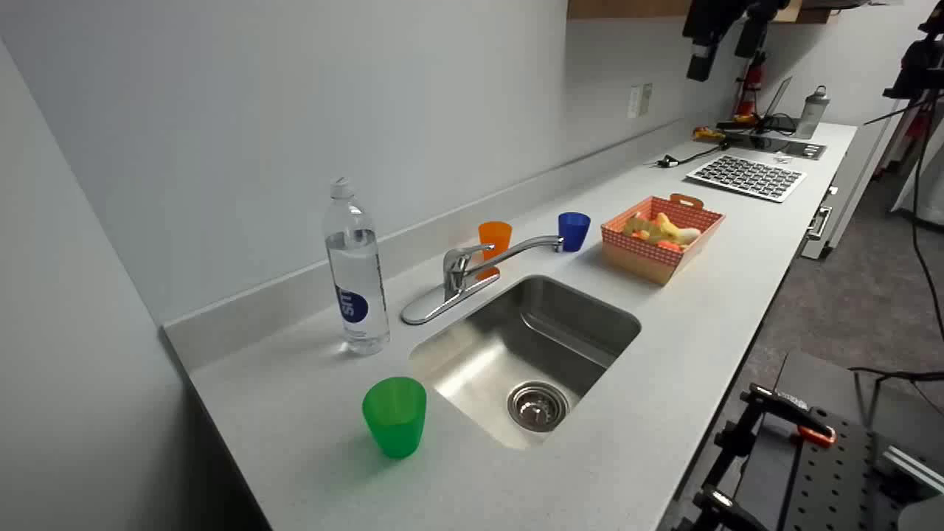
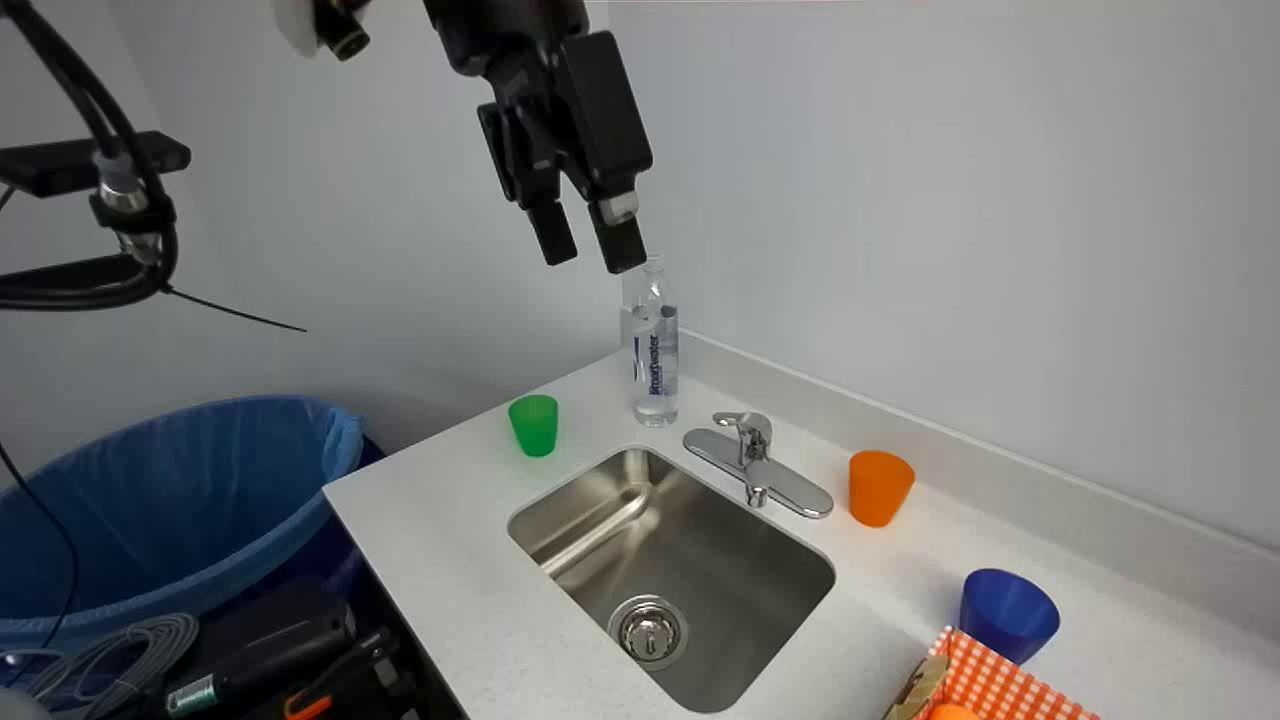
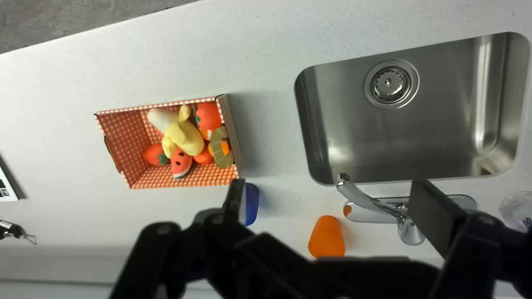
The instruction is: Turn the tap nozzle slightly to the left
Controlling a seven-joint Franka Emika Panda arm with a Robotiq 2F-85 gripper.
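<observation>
The tap nozzle (image 1: 522, 248) is a curved chrome spout on a small silver faucet with a lever handle (image 1: 472, 251). In an exterior view the nozzle (image 2: 756, 487) points toward the camera over the sink's edge. In the wrist view the nozzle (image 3: 358, 197) slants up and left, its tip over the near sink corner. My gripper (image 2: 592, 248) is open and empty, high above the counter and apart from the faucet; it also shows at the top of an exterior view (image 1: 723, 55). In the wrist view the right finger of the gripper (image 3: 336, 207) covers part of the faucet base.
A water bottle (image 1: 358, 287) stands beside the faucet. An orange cup (image 2: 880, 487), a blue cup (image 2: 1008, 612) and a green cup (image 2: 535, 424) stand around the sink (image 2: 800, 580). A checkered basket (image 1: 641, 258) of toy fruit sits farther along. A wall (image 1: 442, 110) runs behind the counter.
</observation>
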